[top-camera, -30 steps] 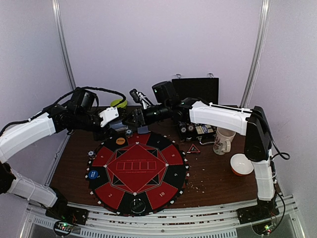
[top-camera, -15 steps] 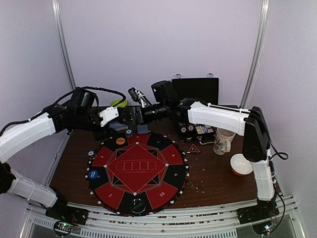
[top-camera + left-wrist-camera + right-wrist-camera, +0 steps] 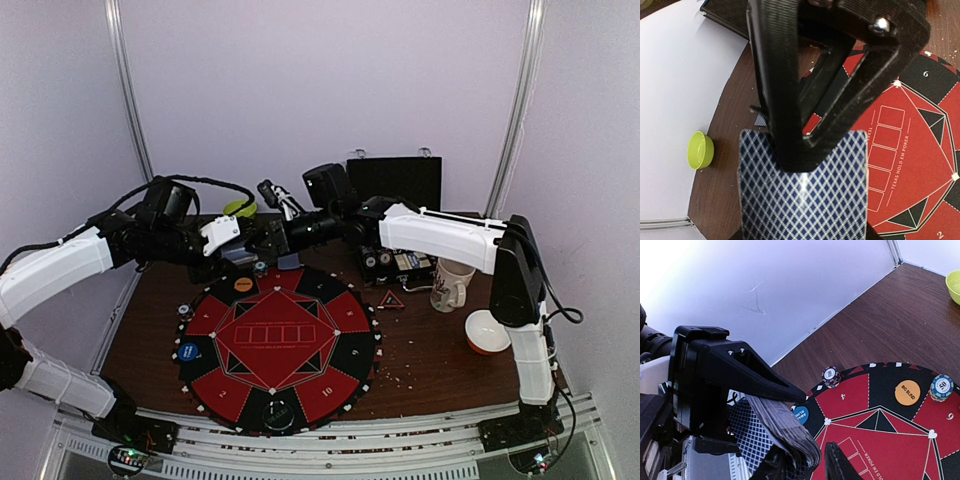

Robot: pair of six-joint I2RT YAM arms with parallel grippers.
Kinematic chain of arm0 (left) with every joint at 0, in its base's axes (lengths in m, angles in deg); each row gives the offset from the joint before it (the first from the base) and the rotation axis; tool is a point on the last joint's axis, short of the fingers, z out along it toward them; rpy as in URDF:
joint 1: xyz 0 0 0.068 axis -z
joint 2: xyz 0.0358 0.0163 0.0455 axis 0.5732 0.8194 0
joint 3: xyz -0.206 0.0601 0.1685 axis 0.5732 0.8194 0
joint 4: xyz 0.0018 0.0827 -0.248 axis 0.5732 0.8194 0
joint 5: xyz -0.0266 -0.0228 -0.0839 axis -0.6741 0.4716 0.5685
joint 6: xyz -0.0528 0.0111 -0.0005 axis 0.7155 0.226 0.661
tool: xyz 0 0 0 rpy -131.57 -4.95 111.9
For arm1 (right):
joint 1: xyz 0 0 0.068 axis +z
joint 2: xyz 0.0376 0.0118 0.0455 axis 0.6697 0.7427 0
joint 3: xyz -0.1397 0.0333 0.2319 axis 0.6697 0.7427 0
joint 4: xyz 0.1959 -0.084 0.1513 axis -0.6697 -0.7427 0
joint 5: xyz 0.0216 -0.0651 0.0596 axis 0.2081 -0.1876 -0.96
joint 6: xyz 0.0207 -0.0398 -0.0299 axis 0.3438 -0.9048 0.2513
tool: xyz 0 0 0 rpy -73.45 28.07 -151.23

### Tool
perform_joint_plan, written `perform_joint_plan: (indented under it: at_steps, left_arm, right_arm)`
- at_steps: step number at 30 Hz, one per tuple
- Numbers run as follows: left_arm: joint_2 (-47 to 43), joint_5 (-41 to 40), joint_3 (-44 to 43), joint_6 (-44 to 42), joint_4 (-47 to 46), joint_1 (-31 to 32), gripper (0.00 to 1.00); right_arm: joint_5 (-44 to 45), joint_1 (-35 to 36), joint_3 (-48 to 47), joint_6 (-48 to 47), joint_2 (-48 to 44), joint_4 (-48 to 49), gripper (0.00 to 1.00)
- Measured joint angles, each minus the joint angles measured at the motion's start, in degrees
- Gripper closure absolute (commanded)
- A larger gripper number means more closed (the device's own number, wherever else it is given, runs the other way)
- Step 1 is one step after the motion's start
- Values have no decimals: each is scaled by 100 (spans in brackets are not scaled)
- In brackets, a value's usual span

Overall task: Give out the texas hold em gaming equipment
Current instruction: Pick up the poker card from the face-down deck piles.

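Above the far edge of the desk point(image 3: 430, 352), left of middle, the left hand point(image 3: 800, 150) is clamped on one deck of cards point(image 3: 805, 200). The cards look light, slick and bendy, so peel single cards by a free edge. The right hand point(image 3: 808, 466) meets the deck with fingers slightly parted; whether it grips is unclear. On the mat point(image 3: 240, 395) are one blue disc point(image 3: 801, 414), two chip stacks point(image 3: 830, 375) and one orange disc point(image 3: 907, 392); beside the mat is one triangle point(image 3: 390, 299).

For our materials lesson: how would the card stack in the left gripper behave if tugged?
Probably floppy: the card stack curves beyond the left gripper. Likely slippery: its edges are splayed, so single cards might slide out.
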Motion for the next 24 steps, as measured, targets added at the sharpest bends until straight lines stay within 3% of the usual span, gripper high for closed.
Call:
perform_joint_plan:
  at_steps: [5, 14, 20, 24]
  left_arm:
    - [4, -20, 0, 0, 22, 0, 54]
    - [4, -31, 0, 13, -20, 0, 54]
    - [4, -37, 0, 15, -22, 0, 54]
    - [4, -37, 0, 17, -22, 0, 54]
  right_arm:
    - [-2, 0, 0, -24, -4, -33, 80]
    - [81, -20, 0, -155, -175, -262, 72]
    - [42, -20, 0, -72, -205, -219, 78]
    - [-81, -9, 0, 94, -205, -26, 87]
